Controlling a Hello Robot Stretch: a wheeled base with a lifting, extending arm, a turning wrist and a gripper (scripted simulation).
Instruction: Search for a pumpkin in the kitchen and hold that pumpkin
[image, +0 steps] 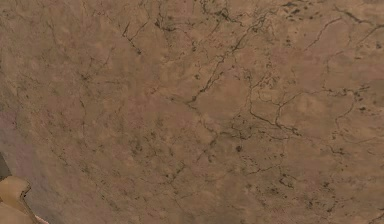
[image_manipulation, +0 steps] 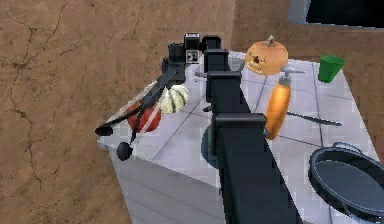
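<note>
Pumpkin (image_manipulation: 266, 55), orange and carved, sits at one o'clock on a white tiled counter (image_manipulation: 185, 140) in the arm side view, with brown veined floor (image_manipulation: 60, 80) around it. The arm (image_manipulation: 240, 150), a dark square bar, rises from six o'clock across the counter. The gripper (image_manipulation: 113, 140) angles down toward nine o'clock, well apart from the pumpkin. I cannot tell whether its claw is spread or grips anything. Behind its thin fingers lie a pale striped gourd (image_manipulation: 176, 98) and a round red fruit (image_manipulation: 147, 120). An orange bottle (image_manipulation: 277, 110) stands at three o'clock.
</note>
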